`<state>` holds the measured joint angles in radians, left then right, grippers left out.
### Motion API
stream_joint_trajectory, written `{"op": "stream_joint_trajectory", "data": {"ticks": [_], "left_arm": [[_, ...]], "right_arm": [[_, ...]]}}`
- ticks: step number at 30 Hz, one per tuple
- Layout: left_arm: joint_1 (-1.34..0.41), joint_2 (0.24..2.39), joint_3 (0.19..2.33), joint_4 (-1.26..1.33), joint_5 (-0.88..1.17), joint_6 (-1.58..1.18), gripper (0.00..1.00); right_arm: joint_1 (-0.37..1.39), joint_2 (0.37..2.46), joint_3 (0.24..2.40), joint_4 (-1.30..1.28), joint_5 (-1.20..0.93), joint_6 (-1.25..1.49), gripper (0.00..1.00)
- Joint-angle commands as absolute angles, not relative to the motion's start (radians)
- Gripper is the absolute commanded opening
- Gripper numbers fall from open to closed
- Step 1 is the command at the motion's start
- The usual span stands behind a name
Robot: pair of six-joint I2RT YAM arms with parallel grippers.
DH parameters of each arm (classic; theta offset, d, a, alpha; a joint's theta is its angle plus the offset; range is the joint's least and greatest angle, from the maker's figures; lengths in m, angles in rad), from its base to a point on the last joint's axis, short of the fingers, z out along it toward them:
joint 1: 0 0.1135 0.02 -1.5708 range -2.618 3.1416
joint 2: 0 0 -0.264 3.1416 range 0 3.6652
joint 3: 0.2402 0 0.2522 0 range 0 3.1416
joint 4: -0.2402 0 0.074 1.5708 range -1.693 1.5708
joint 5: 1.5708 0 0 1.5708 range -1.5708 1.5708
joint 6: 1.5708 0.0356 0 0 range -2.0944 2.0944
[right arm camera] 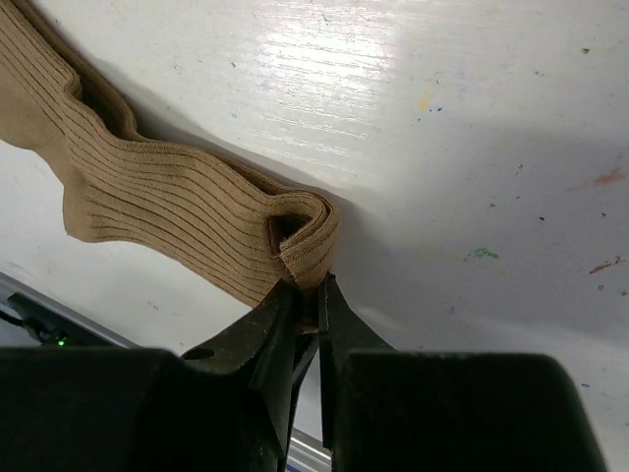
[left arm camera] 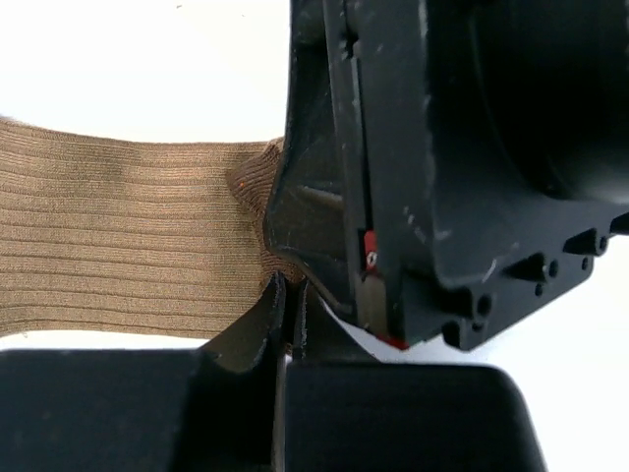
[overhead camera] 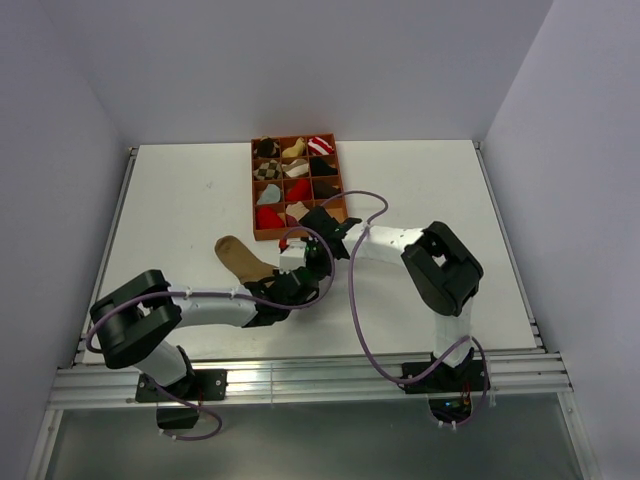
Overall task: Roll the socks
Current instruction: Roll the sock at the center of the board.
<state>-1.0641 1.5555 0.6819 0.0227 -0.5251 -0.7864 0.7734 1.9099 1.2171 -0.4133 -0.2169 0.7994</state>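
The plain brown sock point(overhead camera: 240, 257) lies on the white table, left of centre. Its near end is folded over into a small roll point(right arm camera: 300, 231). My right gripper point(right arm camera: 316, 300) is shut on that folded end; in the top view it point(overhead camera: 306, 254) reaches in from the right. My left gripper point(left arm camera: 292, 295) is shut on the edge of the same sock point(left arm camera: 118, 236), close against the right gripper's black body point(left arm camera: 442, 167); in the top view it point(overhead camera: 285, 282) sits just below. A speck of red point(overhead camera: 284, 243) shows by the grippers.
An orange-brown organizer box point(overhead camera: 254, 190) with several compartments of small sock bundles stands at the table's back centre, just beyond the grippers. A purple cable point(overhead camera: 352, 300) loops over the table between the arms. The table's raised rails run along the left and right edges.
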Motion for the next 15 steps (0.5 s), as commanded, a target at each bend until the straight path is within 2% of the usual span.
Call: {"op": "stream_joint_trajectory", "data": {"ticks": [1, 3, 6, 7, 9, 10, 15], "left_arm": [[-1.069, 1.597, 0.695, -0.071, -0.529, -0.811, 0.01], [-1.069, 1.586, 0.69, -0.069, -0.509, -0.828, 0.01], [-1.055, 1.546, 0.664, -0.031, -0.419, -0.85, 0.01], [-1.037, 1.516, 0.651, -0.012, -0.388, -0.853, 0.01], [-1.009, 1.465, 0.599, 0.067, -0.268, -0.874, 0.01], [-0.968, 1.448, 0.579, 0.095, -0.215, -0.88, 0.01], [-0.838, 1.367, 0.456, 0.227, -0.009, -0.948, 0.0]], "right_arm": [[0.772, 1.901, 1.161, -0.391, -0.264, 0.822, 0.0], [0.767, 1.869, 1.137, -0.333, -0.297, 0.827, 0.02], [0.753, 1.806, 1.062, -0.201, -0.345, 0.854, 0.12], [0.749, 1.787, 1.017, -0.163, -0.348, 0.865, 0.2], [0.736, 1.74, 0.977, -0.065, -0.37, 0.887, 0.27], [0.73, 1.727, 0.945, -0.01, -0.376, 0.891, 0.34], [0.703, 1.637, 0.841, 0.153, -0.383, 0.928, 0.47]]}}
